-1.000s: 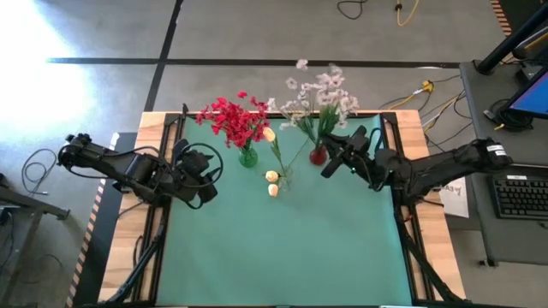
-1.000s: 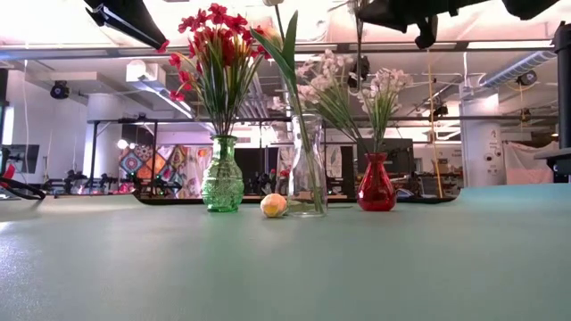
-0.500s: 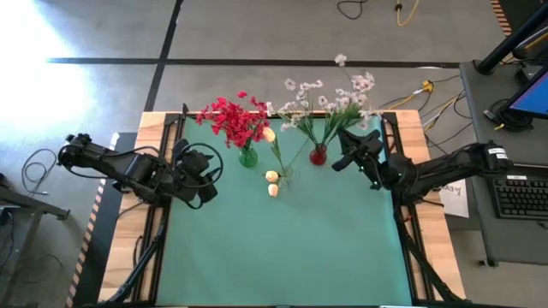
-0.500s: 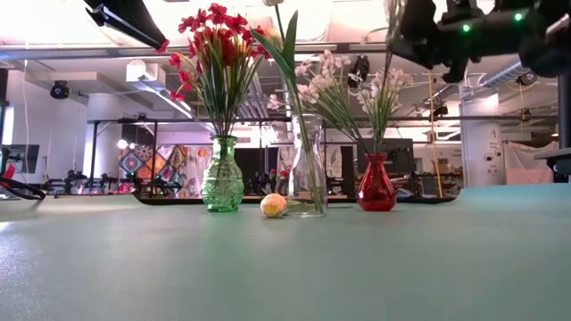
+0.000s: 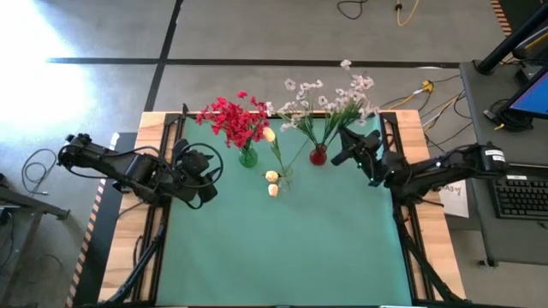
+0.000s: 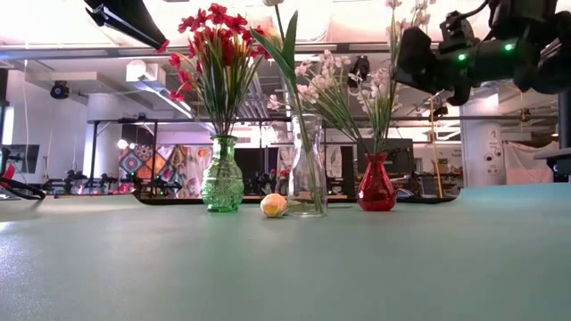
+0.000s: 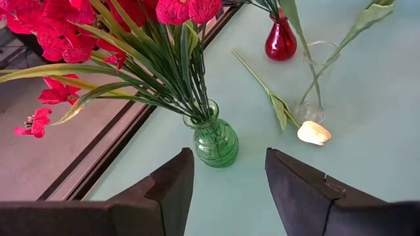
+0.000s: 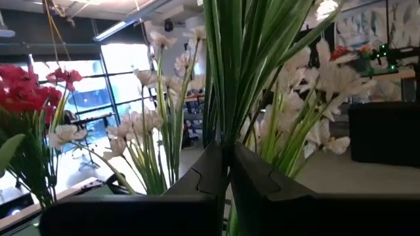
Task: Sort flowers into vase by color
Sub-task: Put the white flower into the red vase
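Observation:
A green vase [image 5: 247, 157] holds the red blossoms [image 5: 229, 118]. A red vase [image 5: 318, 156] holds white sprays [image 5: 301, 104]. The clear vase [image 6: 308, 169] holds two cream rosebud stems [image 5: 269, 134]. One more rosebud lies on the mat beside it. My right gripper [image 5: 342, 147] is just right of the red vase, shut on another white spray [image 5: 356, 89]. My left gripper [image 7: 226, 190] is open, hovering left of the green vase [image 7: 215, 141]. My right gripper pinches the white spray by its bundled green stems [image 8: 226, 98], well below the blossoms. The fingers [image 6: 409, 55] come level from the table's right side, across the stems. The spray stands nearly upright above the red vase [image 6: 376, 185]. Leaves hide its lower end.
The three vases stand in a row near the mat's far edge. A rosebud [image 7: 314, 133] lies by the clear vase's foot [image 7: 310, 113]. The green mat [image 5: 282, 248] stretches toward the near edge. Cables and a keyboard [image 5: 521, 195] lie off the table at right.
My right gripper has moved toward the table's right edge and come down, staying shut on the white spray. The spray has swung with it, from over the red vase's left side to its right, its blossoms now leaning toward the far right.

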`<state>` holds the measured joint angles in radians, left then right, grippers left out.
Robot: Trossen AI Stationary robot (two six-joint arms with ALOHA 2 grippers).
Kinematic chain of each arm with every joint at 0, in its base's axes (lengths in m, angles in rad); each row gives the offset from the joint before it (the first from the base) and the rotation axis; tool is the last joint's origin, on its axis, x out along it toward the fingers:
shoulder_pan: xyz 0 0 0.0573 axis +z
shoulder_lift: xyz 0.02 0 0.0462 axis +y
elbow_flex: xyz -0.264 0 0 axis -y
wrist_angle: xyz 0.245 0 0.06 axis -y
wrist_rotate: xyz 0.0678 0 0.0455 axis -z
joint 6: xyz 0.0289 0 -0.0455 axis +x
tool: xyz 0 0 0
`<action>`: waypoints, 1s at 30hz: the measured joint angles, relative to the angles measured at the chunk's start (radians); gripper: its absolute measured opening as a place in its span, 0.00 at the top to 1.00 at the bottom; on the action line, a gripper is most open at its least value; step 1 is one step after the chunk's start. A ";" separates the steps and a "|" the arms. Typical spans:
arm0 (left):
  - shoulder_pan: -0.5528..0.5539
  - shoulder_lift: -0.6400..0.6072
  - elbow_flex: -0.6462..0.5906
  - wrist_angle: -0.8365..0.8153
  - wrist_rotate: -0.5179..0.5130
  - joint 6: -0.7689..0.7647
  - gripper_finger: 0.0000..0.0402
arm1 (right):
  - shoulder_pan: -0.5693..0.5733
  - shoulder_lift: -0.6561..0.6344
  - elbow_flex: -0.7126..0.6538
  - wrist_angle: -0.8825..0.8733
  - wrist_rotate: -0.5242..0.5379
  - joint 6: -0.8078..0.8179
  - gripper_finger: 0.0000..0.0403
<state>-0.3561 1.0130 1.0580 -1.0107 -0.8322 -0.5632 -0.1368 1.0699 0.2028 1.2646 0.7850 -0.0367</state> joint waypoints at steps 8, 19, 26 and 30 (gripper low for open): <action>0.000 0.000 0.000 0.000 0.000 0.000 0.56 | -0.001 0.072 0.046 0.008 0.000 0.008 0.96; 0.000 0.000 0.000 0.000 0.000 -0.004 0.56 | -0.001 0.141 0.067 0.007 0.001 -0.028 0.96; 0.000 0.000 0.000 0.000 -0.013 -0.004 0.56 | -0.001 0.145 0.066 0.001 0.001 -0.054 0.96; 0.000 0.000 0.000 0.000 -0.019 -0.004 0.56 | -0.001 0.145 0.066 -0.003 0.001 -0.064 0.96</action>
<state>-0.3561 1.0130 1.0580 -1.0111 -0.8512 -0.5671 -0.1383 1.2148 0.2684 1.2616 0.7864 -0.1007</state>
